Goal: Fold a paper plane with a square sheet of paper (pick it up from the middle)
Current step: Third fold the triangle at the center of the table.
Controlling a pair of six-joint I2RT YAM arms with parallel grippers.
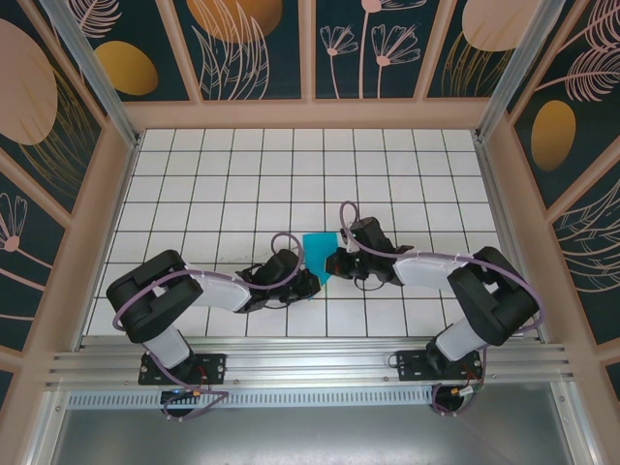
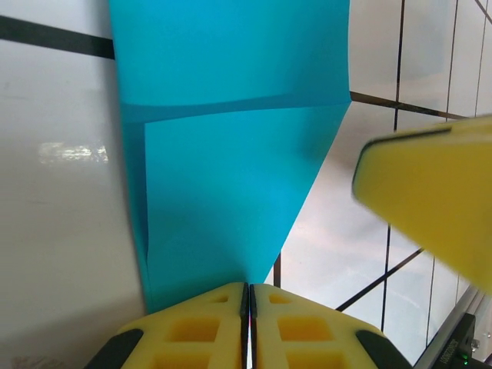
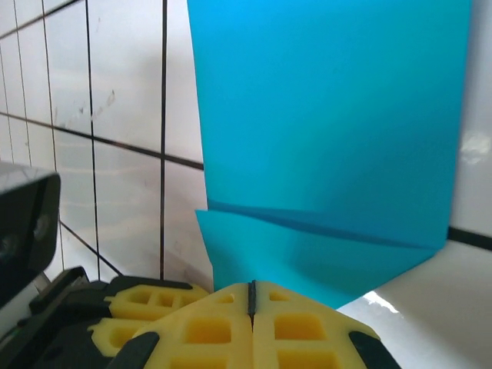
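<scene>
Mid-fold: the left gripper (image 2: pixel 248 286) is closing on the near edge of the partly creased sheet of paper (image 2: pixel 231 154) at mid-table (image 1: pixel 194 194). The right gripper (image 3: pixel 251 284) is closed, seemingly pinching it. Next, probably, an aligned crease.

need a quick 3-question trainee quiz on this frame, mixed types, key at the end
1. True or false: the square sheet of paper lies flat with no crease.
2. The left gripper is: A) wide open above the sheet; B) closing on the sheet's edge; C) shut on a pen.
3. Fill in: the right gripper has its jaws ___.
Key: 1 false, a fold line crosses the sheet in both wrist views. 2 B. 3 shut.
</scene>
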